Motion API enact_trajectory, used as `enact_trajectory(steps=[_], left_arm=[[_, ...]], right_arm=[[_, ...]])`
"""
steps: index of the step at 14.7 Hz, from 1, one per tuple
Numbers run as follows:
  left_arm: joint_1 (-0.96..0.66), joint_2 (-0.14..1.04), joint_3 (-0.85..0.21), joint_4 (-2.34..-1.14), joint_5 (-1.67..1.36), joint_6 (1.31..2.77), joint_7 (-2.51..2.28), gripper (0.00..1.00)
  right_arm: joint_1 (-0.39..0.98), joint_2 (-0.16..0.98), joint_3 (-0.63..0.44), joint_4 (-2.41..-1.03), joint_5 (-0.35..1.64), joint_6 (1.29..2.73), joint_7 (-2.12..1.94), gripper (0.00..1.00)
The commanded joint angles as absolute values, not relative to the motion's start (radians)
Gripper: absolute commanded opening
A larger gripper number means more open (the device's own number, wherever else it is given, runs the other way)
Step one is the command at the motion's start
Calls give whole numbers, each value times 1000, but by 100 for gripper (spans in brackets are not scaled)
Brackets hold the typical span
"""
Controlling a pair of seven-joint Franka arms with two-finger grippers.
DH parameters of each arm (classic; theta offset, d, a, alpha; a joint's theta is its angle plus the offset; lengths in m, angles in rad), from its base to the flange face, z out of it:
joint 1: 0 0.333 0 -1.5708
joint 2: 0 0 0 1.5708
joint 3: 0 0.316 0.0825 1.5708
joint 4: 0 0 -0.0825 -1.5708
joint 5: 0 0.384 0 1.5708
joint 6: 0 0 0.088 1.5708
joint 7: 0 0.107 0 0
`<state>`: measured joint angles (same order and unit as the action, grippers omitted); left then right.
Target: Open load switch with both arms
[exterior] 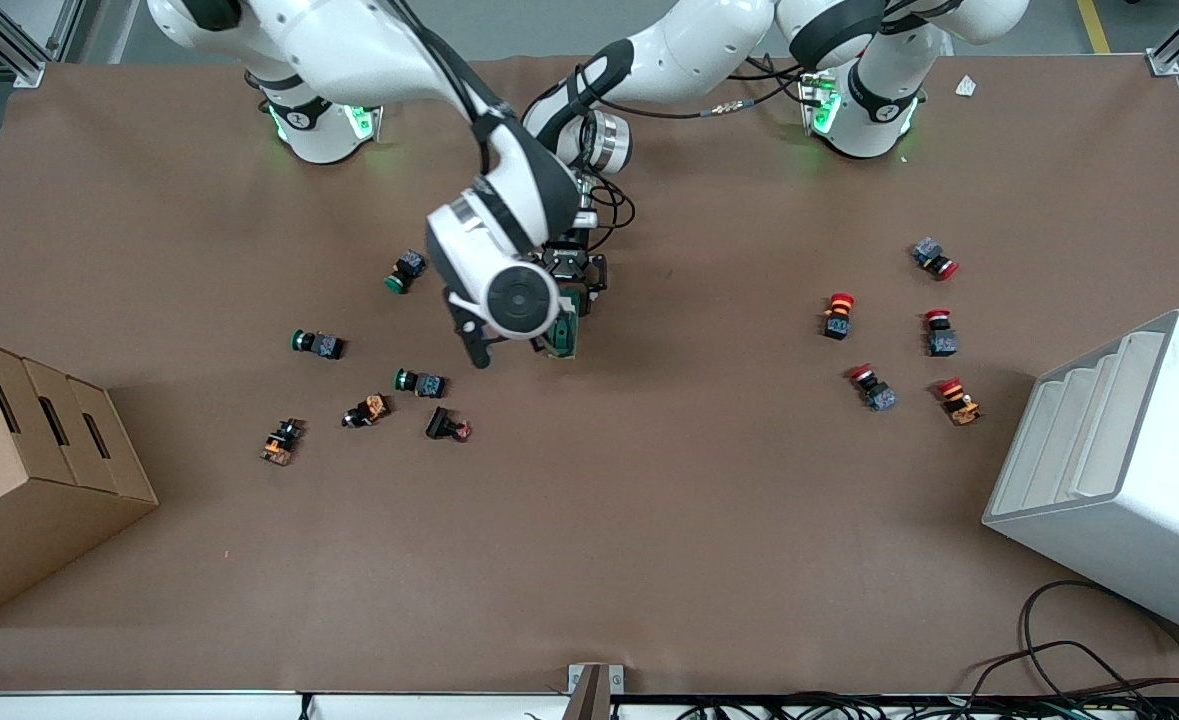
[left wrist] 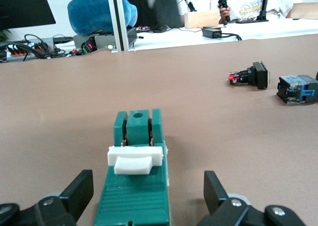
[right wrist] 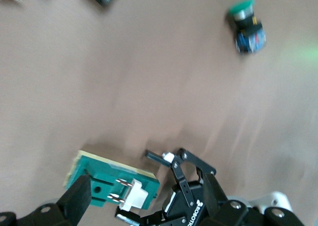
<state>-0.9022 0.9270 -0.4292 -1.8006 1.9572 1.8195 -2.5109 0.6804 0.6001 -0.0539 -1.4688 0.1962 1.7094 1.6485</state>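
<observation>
The load switch [exterior: 565, 335], a dark green block with a white lever [left wrist: 135, 159], lies on the brown table near its middle. My left gripper [exterior: 574, 283] reaches down at the switch, open. In the left wrist view the block [left wrist: 136, 196] sits between the two black fingers [left wrist: 79, 192] of my left gripper [left wrist: 148, 192] with a gap on each side. My right gripper [exterior: 527, 345] hangs well above the table beside the switch [right wrist: 112, 179], toward the right arm's end. My right gripper [right wrist: 149, 206] is open, one finger [right wrist: 77, 201] well above the block's edge. That finger does not touch the block.
Green [exterior: 407, 270], orange [exterior: 367, 410] and black [exterior: 447, 425] push buttons lie toward the right arm's end. Several red-capped ones [exterior: 837, 315] lie toward the left arm's end. A cardboard box [exterior: 29, 470] and a white rack [exterior: 1119, 460] stand at the table's two ends.
</observation>
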Motion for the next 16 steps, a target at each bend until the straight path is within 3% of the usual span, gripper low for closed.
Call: enact_trajectory(steps=[1,7,11,13,16], left_arm=[[-910,907,-480,-1741,1828,1806,-2472,98],[-861,798,-543,-1692,1573,1825,-2260,98],[-689,727,-672,-1640,1404,1827,-2004,96],[-558,687,-769,-1634,1338,1829,-1913,96],[-224,628,-1022,-1625,1162,1824,-1664,98]], right_arm=[[565,508,-41,-1502,183,1684,1395,100],[277,388,-41,-1499,158,1646,736,100],[132,328,-43,-1494,58,1644,259,100],[71,313,-41,-1485,37,1643,126,100],[15,302,-41,-1444,-8,1571,16,100]])
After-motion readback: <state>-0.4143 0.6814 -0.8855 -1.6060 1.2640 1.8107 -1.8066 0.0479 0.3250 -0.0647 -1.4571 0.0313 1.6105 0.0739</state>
